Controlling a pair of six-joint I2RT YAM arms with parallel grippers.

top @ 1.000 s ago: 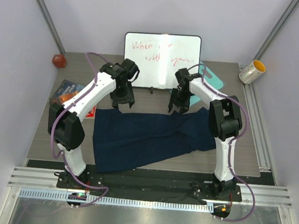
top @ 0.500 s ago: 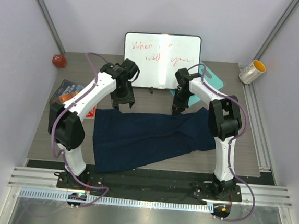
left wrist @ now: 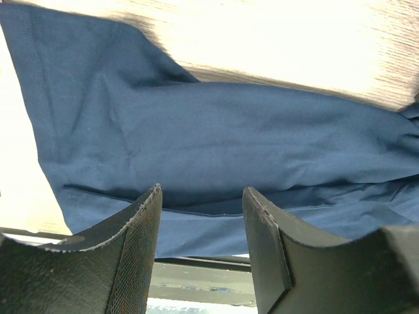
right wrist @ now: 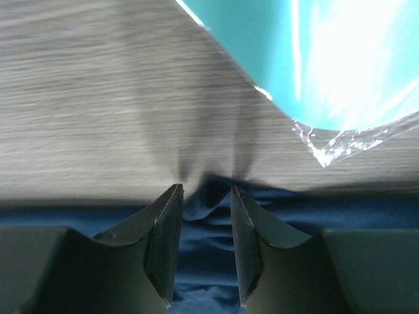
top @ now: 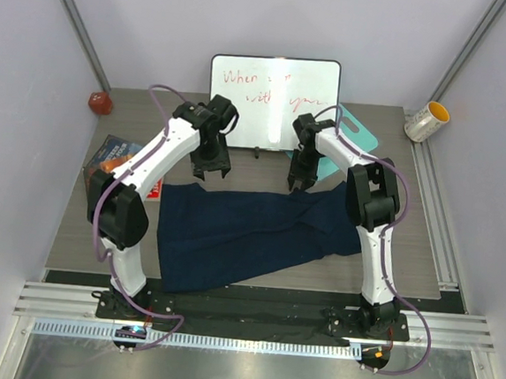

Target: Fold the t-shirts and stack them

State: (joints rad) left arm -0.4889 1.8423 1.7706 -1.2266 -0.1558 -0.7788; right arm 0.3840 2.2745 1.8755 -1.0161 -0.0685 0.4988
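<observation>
1. T-shirt [top: 249, 233], dark navy, lies spread on the table [top: 425, 249] between the two arms. It is loosely flat with soft creases. Its near-left corner reaches toward the table's front edge, and its right end lies beside the right arm.
2. Left gripper [top: 210, 170] hangs over the far-left edge of the shirt. In the wrist view its fingers [left wrist: 141, 248] stand well apart, with cloth below them and nothing between them. It grips nothing.
3. Right gripper [right wrist: 206, 190] is down at the shirt's far edge, right of centre. The jaws are partly apart and straddle a small raised pucker of navy cloth. The cloth sits between the tips but is not pinched flat.
4. Teal board [right wrist: 340, 59] lies on the table just beyond the right gripper, apart from the shirt. A scrap of clear film [right wrist: 340, 140] sticks out from its rounded corner.
5. Whiteboard [top: 275, 94] with red scrawl stands upright at the back, between the two wrists.
6. Cup [top: 427, 121], yellow inside, lies tipped at the far-right corner.
7. Small red object [top: 99, 102] sits at the far left. A printed book or packet [top: 114, 155] lies near it, partly under the left arm.
</observation>
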